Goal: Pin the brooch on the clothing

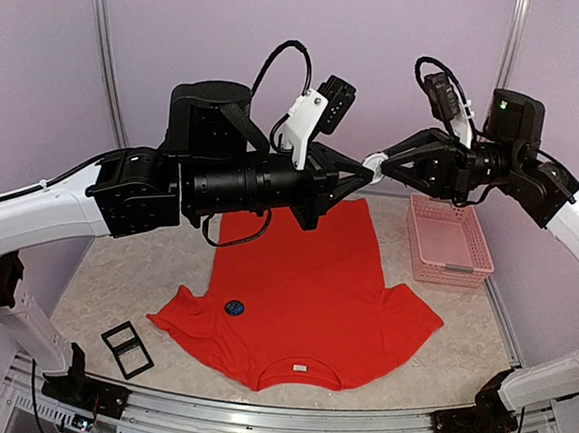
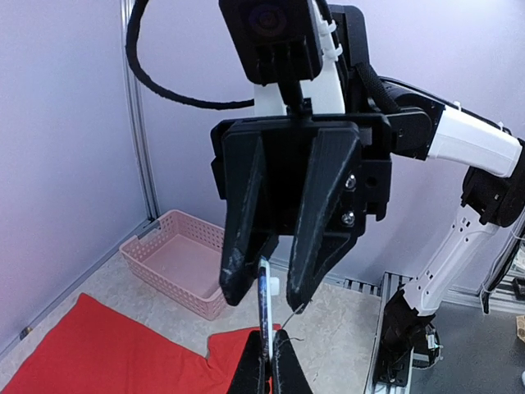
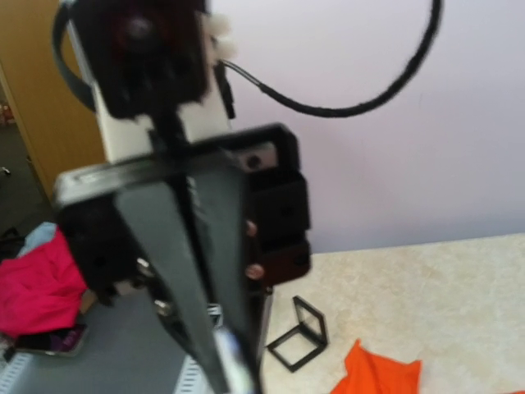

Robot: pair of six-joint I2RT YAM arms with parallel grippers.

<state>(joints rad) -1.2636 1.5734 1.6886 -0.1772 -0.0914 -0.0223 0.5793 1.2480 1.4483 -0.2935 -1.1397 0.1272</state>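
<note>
The clothing, a bright red T-shirt (image 1: pixel 305 278), lies flat on the table with its white label (image 1: pixel 300 367) toward the arms; parts of the red T-shirt (image 2: pixel 98 353) (image 3: pixel 377 373) also show in both wrist views. Both arms are raised above it, tips meeting in mid-air. My left gripper (image 1: pixel 358 177) (image 2: pixel 269 365) is shut on the brooch (image 2: pixel 264 316), a thin blue-and-white disc seen edge-on with a wire pin. My right gripper (image 1: pixel 386 162) (image 2: pixel 267 295) stands open, its fingers on either side of the brooch's top. A small dark blue round thing (image 1: pixel 234 307) lies on the shirt.
A pink basket (image 1: pixel 450 244) (image 2: pixel 176 267) stands at the back right beside the shirt. A black open frame case (image 1: pixel 127 349) (image 3: pixel 299 336) lies at the front left. The right wrist view is blurred and mostly filled by the left gripper.
</note>
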